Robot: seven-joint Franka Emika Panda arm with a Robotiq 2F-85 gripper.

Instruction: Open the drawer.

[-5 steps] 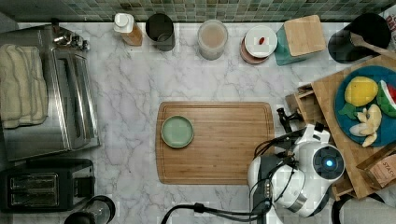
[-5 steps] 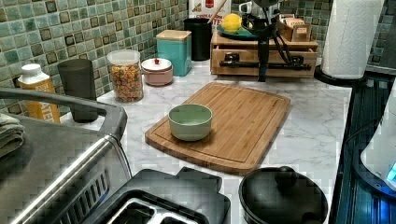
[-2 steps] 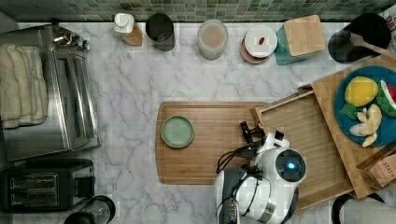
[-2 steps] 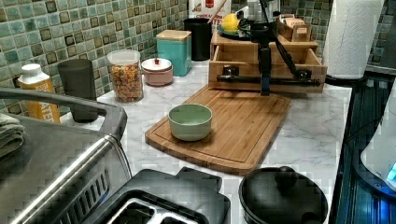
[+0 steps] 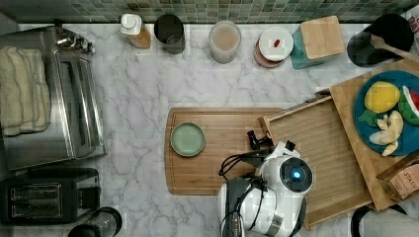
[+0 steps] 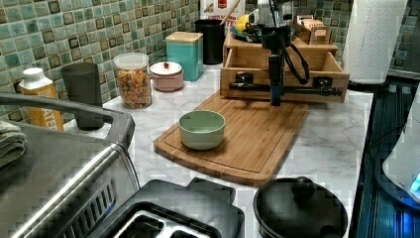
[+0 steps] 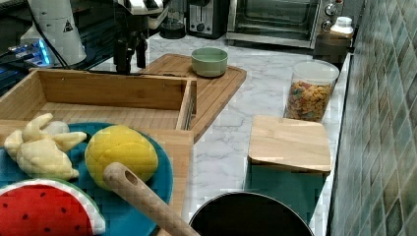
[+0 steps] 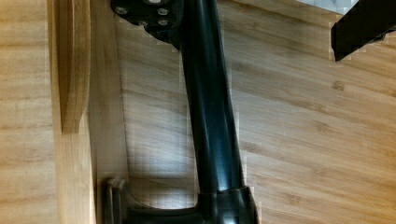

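Observation:
The light-wood drawer [image 5: 321, 148] stands pulled out from its wooden cabinet, its front reaching over the cutting board [image 5: 212, 168]. Its long black bar handle [image 6: 307, 90] runs across the front and appears close up in the wrist view [image 8: 210, 116]. My gripper [image 6: 276, 96] hangs straight down at the middle of that handle, also seen from above [image 5: 259, 140] and from behind the drawer [image 7: 130, 61]. It is open and straddles the bar: one finger [image 8: 364, 23] stands clear of the bar with bare wood between them. The drawer floor [image 7: 113, 115] holds nothing.
A green bowl [image 5: 187, 139] sits on the cutting board, to the top view's left of the drawer front. A blue plate of toy fruit [image 5: 390, 118] lies on the cabinet top. Jars and canisters [image 5: 225, 41] line the tiled wall. A toaster oven [image 5: 54, 98] stands at the top view's left.
The drawer has slid out toward the top view's left, from nearly closed to well over the cutting board. My gripper moved the same way, staying at the handle.

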